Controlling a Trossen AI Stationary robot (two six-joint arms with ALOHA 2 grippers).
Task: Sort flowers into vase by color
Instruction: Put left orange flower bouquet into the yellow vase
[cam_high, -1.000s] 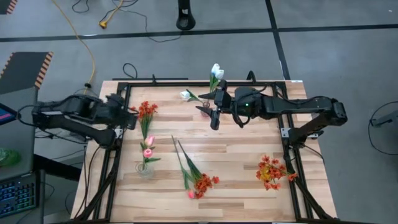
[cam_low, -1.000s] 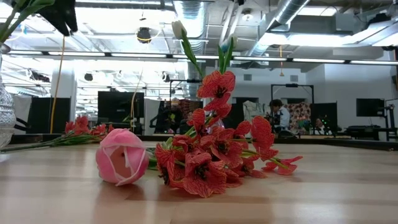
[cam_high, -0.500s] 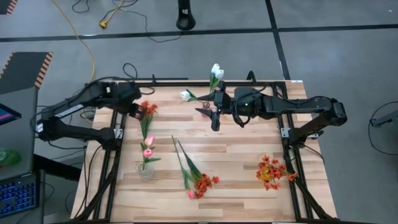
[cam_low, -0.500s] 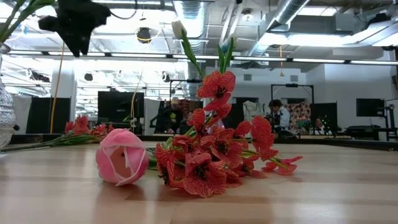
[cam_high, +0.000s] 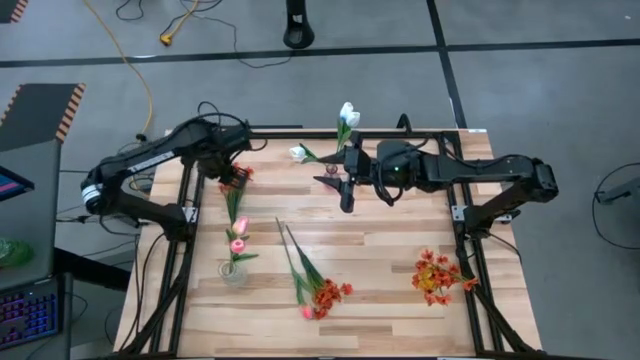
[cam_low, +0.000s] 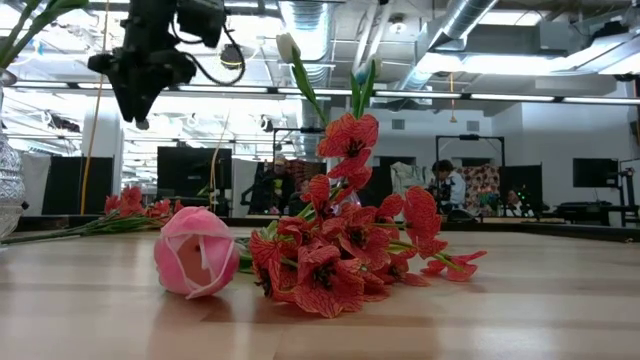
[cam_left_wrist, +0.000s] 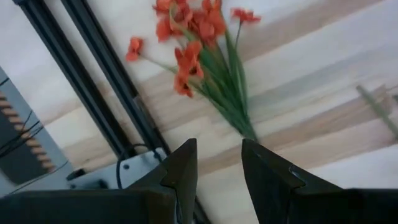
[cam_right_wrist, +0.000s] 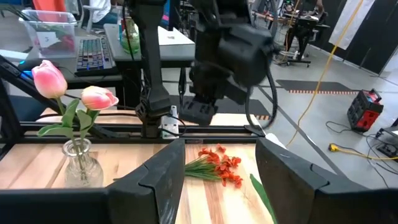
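Note:
A bunch of red-orange flowers (cam_high: 236, 192) lies flat on the table at the far left, also in the left wrist view (cam_left_wrist: 199, 37). My left gripper (cam_high: 230, 175) hangs above its blooms, pointing down, open and empty (cam_left_wrist: 217, 146). Two pink tulips stand in a glass vase (cam_high: 234, 268) at the near left. A loose pink tulip (cam_low: 195, 250) and another red-orange bunch (cam_high: 318, 290) lie near the front middle. White tulips (cam_high: 347, 112) stand at the far middle. My right gripper (cam_high: 328, 178) waits beside them, level, open and empty (cam_right_wrist: 221, 180).
A further red-orange bunch (cam_high: 437, 275) is at the near right. Black frame rails (cam_high: 188, 215) run along the table's left and right edges. The loose pink tulip's green stem (cam_high: 288, 255) lies mid-table. People (cam_low: 450, 185) show in the room behind the table.
My left arm has swung in from the table's left edge toward the far left corner, carrying its gripper over the red-orange bunch there. The gripper has sunk a little and turned as it went. No flower has moved.

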